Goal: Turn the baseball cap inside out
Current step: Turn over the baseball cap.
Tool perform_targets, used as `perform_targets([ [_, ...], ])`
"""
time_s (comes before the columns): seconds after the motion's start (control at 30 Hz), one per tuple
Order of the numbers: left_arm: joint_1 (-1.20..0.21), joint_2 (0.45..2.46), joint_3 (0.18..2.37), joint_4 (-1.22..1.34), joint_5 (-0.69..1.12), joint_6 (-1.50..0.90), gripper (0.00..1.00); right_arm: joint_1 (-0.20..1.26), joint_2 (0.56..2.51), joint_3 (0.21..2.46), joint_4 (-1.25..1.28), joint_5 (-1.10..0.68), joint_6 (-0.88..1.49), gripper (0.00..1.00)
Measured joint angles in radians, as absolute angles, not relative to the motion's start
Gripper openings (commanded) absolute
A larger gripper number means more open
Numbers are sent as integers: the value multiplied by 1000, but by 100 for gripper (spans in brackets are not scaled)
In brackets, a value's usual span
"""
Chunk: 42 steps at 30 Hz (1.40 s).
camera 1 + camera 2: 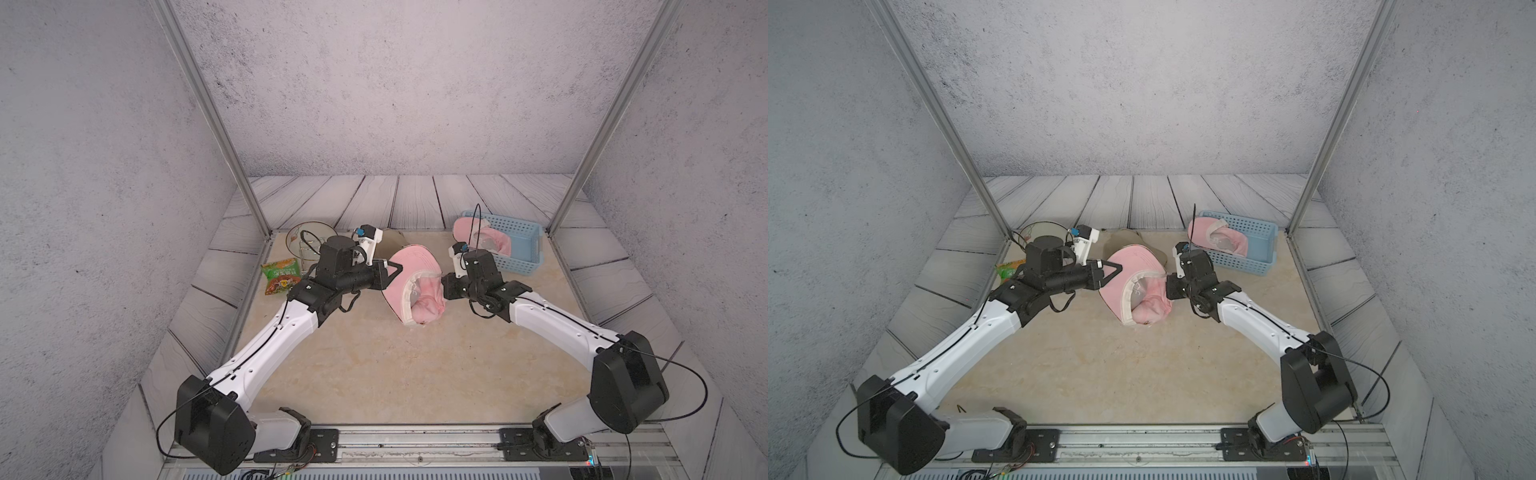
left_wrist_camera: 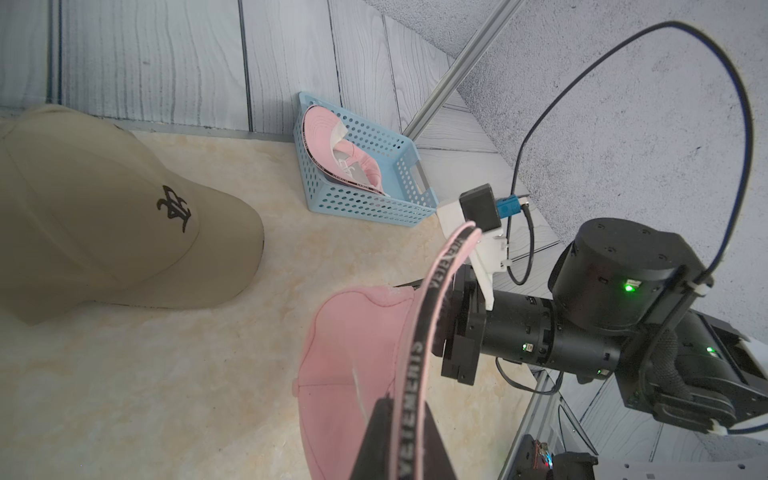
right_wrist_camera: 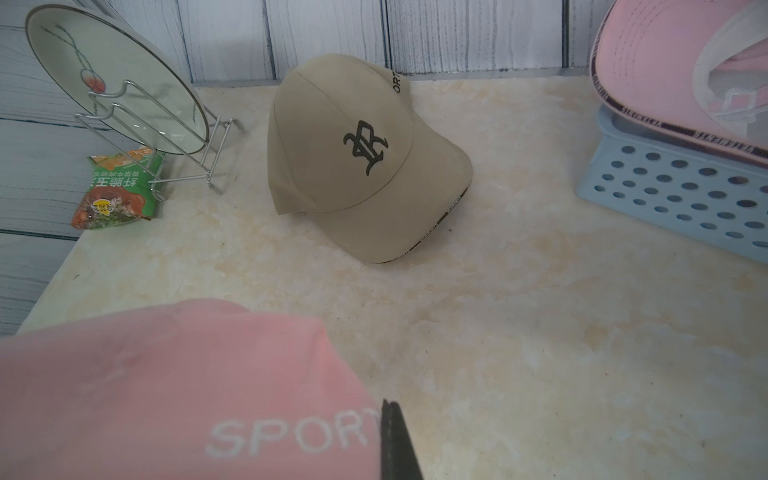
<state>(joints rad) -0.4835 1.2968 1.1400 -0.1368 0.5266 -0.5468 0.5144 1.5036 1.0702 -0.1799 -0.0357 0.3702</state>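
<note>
— Where's the pink cap [image 1: 409, 286]?
— Mid-table [image 1: 374, 365], tipped on edge between both arms. Its long axis runs from the stiff curved brim at the far end to the soft, crumpled crown nearer the camera, with the pale lining facing the camera.
— And the grips?
— Left gripper [image 2: 405, 419] is pinched onto the brim's black lettered trim. Right gripper [image 3: 382, 409] is closed too, probably on crown fabric; only one finger shows.

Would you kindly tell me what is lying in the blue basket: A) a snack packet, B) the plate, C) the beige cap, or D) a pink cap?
D: a pink cap sits in the blue basket, while the beige cap lies outside it.
</note>
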Motion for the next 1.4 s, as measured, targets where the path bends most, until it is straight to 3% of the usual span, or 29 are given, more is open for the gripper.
perform_targets([
  [0.17, -457, 1290, 1134, -122, 527, -585, 0, 493, 1504, 1042, -200, -6, 375, 24],
  [0.53, -447, 1282, 1122, -111, 521, -628, 0, 453, 1515, 1029, -252, 28, 420, 24],
  [0.7, -447, 1282, 1122, -122, 488, -617, 0, 453, 1502, 1026, -257, 23, 398, 39],
  [0.9, -437, 1282, 1122, -86, 512, -623, 0, 425, 1336, 882, -194, -99, 311, 59],
  [1.2, -437, 1301, 1149, -135, 356, -900, 0, 420, 1065, 564, 155, -284, 85, 64],
  [1.4, -453, 1317, 1226, -239, 284, -1101, 0, 480, 1005, 510, 278, -346, -59, 66],
])
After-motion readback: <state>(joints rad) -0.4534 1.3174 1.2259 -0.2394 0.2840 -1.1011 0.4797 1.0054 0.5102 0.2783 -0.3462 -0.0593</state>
